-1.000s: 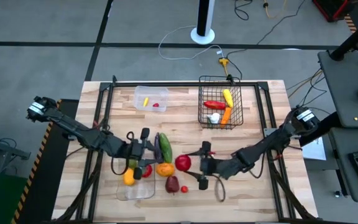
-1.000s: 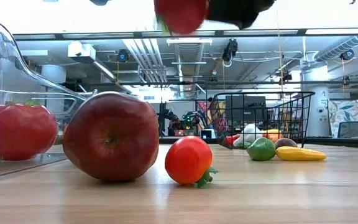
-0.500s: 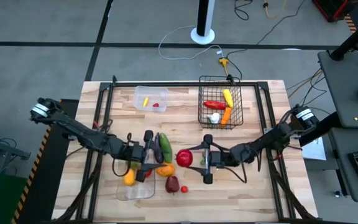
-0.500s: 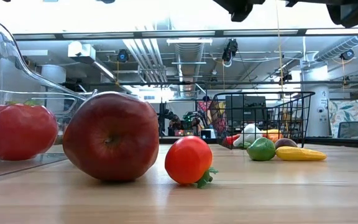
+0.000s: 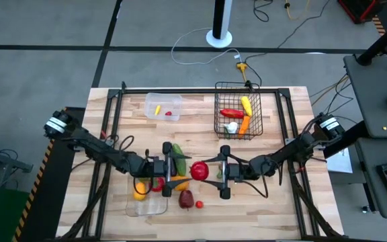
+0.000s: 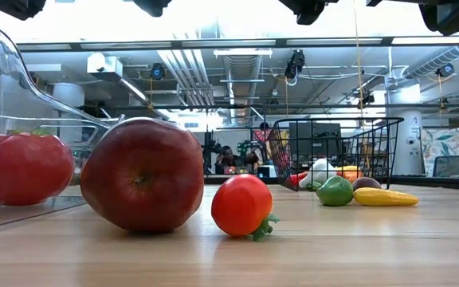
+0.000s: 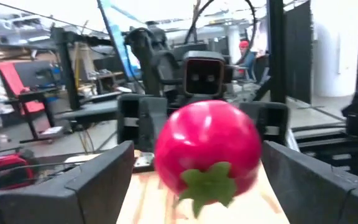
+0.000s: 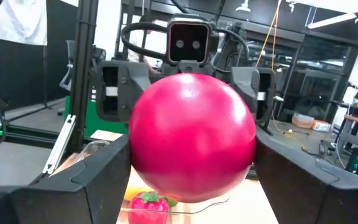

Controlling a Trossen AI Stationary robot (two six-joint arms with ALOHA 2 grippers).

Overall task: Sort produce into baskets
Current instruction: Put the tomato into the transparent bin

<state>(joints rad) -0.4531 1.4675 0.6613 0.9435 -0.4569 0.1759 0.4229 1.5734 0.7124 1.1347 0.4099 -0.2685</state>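
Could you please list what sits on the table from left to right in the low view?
Clear tray holding a tomato → big red apple → small tomato → black wire basket → green pepper → yellow pepper.

Between the two facing end effectors only the red tomato blocks passage; the surface near the right arm has peppers on it.
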